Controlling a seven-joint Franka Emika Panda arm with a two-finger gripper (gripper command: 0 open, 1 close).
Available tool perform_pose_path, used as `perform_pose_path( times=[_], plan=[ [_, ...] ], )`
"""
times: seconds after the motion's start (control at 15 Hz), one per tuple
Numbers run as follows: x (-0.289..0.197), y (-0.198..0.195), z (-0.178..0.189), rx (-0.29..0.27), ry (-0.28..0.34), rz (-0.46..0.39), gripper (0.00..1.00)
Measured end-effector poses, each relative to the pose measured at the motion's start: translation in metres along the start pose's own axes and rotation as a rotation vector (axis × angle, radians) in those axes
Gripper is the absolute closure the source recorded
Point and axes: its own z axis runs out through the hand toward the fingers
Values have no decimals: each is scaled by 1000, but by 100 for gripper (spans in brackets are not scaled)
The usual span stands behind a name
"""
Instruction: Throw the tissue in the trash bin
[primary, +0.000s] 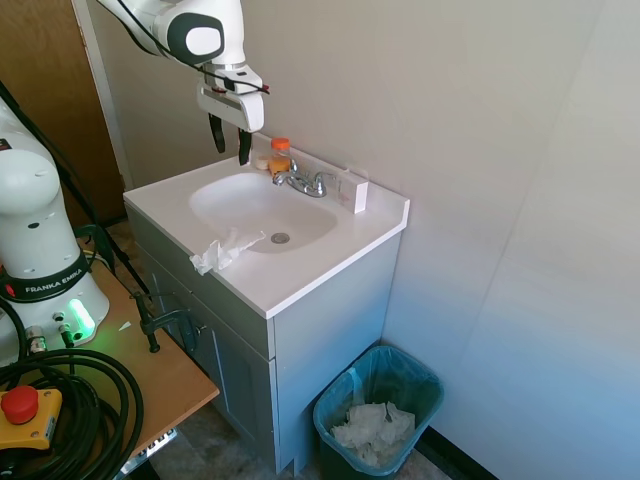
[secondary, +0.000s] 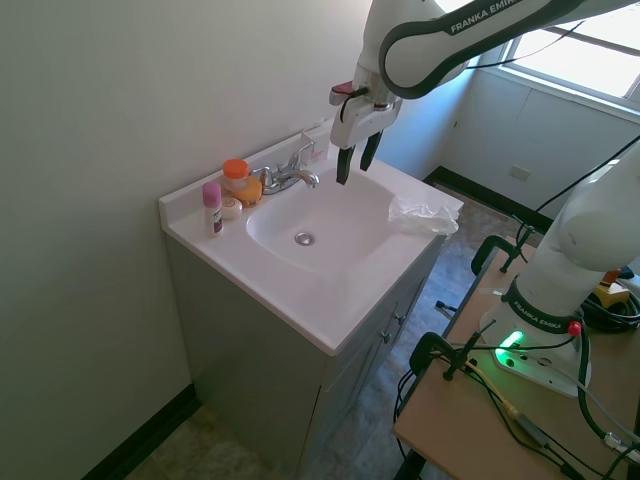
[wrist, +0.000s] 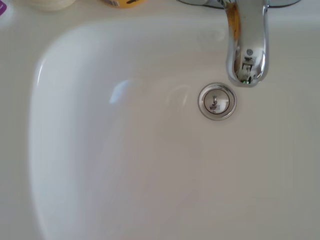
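bathroom, white vanity desk (primary: 300, 285) against a beige wall. claw (primary: 230, 140) hangs above the sink basin (primary: 255, 205), fingers spread, nothing in it. tissue (primary: 222, 252) lies crumpled on the desk's front edge, beside the basin, well apart from the claw. teal trash bin (primary: 378, 408) sits on the floor beside the vanity, white paper wads inside. chrome faucet (primary: 305, 182) and orange-capped bottle (primary: 280, 156) behind the basin.
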Motion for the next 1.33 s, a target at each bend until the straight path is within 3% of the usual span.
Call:
perform_pose_path(
  times=[0.27, 0.53, 0.67, 0.87, 1.13, 1.33],
  plan=[
    [6, 8, 2, -21, -6, 13, 0],
    [33, 49, 10, -65, 10, 78, 0],
    [44, 76, 20, -114, 7, 103, 0],
    [47, 114, 39, -205, -45, 104, 0],
    [48, 134, 62, -260, -102, 85, 0],
    [51, 138, 99, -300, -137, 69, 0]
  ],
)
